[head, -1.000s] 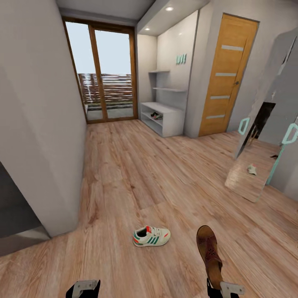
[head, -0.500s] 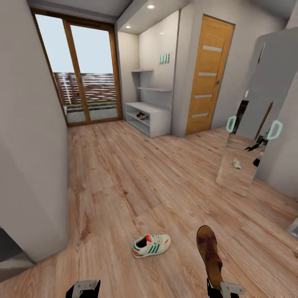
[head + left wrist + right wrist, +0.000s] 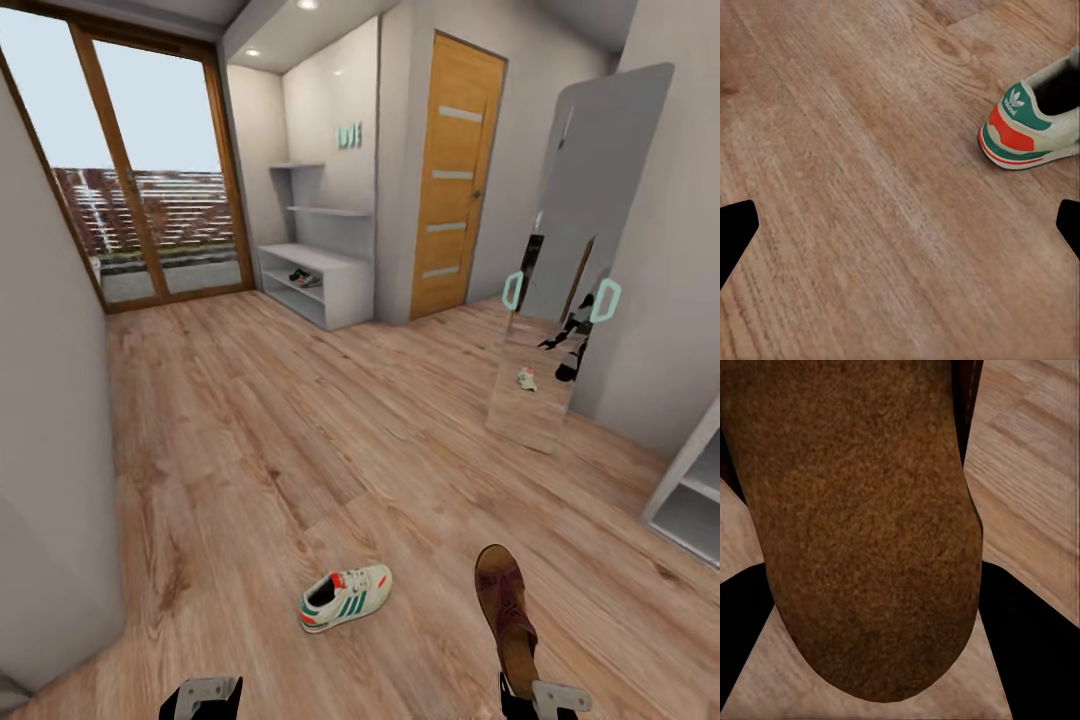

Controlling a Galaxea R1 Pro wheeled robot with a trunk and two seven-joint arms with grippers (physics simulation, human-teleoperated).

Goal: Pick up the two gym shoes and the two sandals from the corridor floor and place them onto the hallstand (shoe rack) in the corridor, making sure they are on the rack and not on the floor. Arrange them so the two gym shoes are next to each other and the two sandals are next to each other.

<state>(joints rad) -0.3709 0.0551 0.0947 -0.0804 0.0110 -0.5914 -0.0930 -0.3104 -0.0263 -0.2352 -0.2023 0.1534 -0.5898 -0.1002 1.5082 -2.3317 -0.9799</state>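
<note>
Right hand grips sandal; left hand released (gym shoe near).

One gym shoe lies on the corridor floor, well short of the hallstand. One sandal shows just beside that shoe, on the side away from the glass doors. Two further shoes, too small to name, sit in the hallstand's upper slot. Two floating shelves hang above it. One orange door, one mirror.
</note>
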